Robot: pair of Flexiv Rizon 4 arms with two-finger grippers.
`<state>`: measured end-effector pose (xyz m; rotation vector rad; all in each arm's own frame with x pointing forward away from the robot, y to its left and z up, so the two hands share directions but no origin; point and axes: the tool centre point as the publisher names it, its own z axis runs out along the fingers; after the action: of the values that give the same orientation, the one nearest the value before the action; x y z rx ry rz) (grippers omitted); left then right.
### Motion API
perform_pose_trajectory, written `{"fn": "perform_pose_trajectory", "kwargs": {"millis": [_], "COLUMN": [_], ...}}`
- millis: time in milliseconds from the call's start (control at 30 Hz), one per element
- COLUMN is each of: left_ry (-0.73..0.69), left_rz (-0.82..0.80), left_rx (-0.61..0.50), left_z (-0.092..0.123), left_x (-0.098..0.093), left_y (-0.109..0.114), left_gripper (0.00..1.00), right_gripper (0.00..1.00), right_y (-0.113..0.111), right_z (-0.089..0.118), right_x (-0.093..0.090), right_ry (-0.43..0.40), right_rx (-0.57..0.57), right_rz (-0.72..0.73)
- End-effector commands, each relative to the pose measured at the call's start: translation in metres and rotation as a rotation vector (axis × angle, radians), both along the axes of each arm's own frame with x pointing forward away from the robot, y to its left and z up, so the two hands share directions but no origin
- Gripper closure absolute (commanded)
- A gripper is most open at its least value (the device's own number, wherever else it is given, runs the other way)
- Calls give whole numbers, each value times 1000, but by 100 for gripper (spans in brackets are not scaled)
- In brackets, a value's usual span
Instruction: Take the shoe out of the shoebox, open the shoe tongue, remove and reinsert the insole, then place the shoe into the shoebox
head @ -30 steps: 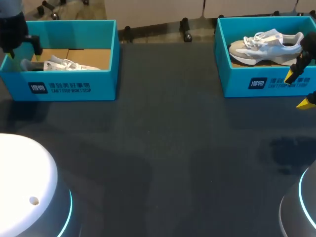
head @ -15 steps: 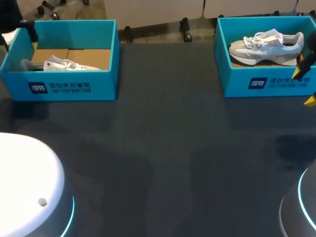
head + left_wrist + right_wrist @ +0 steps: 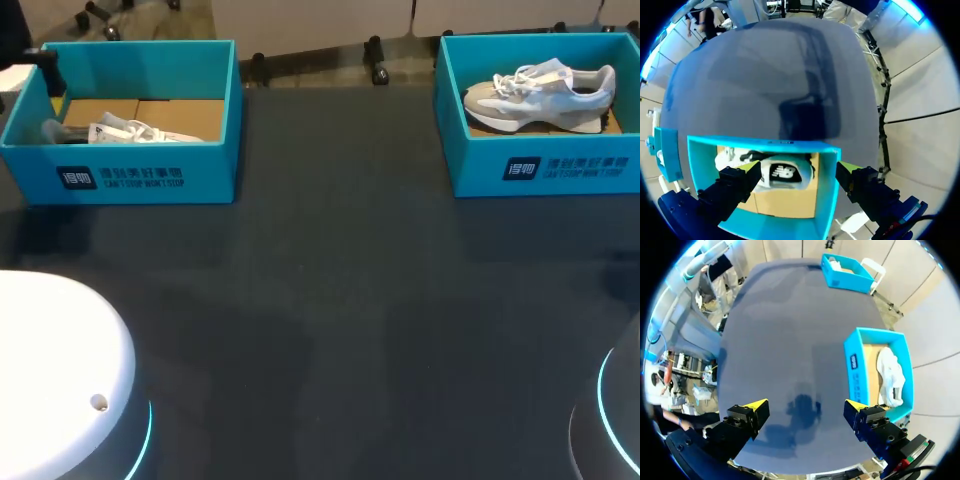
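- Teal left shoebox (image 3: 216, 150) stands at the far left of the dark table (image 3: 330, 300), and a white shoe (image 3: 125, 131) lies inside it.
- Left gripper (image 3: 797, 169) hangs above this box with its jaws wide apart, holding nothing; the white shoe is below it.
- Right shoebox (image 3: 470, 170), at the far right, holds a grey-white shoe (image 3: 540, 90), sole down.
- Right gripper (image 3: 806, 405) is over the table near that box, jaws apart and empty.

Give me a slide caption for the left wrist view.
Open left gripper poised above the blue shoebox, white shoe lying inside.
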<state>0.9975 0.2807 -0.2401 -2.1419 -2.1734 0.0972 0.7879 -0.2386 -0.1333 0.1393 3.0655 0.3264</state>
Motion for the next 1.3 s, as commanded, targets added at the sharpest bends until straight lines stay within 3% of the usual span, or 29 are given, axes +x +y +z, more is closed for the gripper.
{"fn": "perform_pose_trajectory", "kwargs": {"millis": [33,200,333,400,1000,1033,1300], "left_ry": [-25,-9,8,18,18,18,18], "left_rz": [-10,-14,-14,-47,-47,-47,-47], "left_rx": [-7,-25,-44,-32,-32,-32,-32], "left_z": [4,9,11,11,11,11,11], "left_x": [-18,-28,-40,-45,-45,-45,-45], "left_y": [2,1,3,2,2,2,2], "left_gripper": [0,0,0,0,0,0,0], "right_gripper": [0,0,0,0,0,0,0], "right_y": [-9,-25,-40,-43,-43,-50,-82], "right_z": [4,2,5,8,8,9,21], "right_x": [23,46,66,78,78,79,92], "right_ry": [22,13,-55,-181,-181,-139,-94], "right_rx": [17,25,60,152,152,145,42], "right_rz": [-34,-162,-335,-408,-408,-478,-803]}}
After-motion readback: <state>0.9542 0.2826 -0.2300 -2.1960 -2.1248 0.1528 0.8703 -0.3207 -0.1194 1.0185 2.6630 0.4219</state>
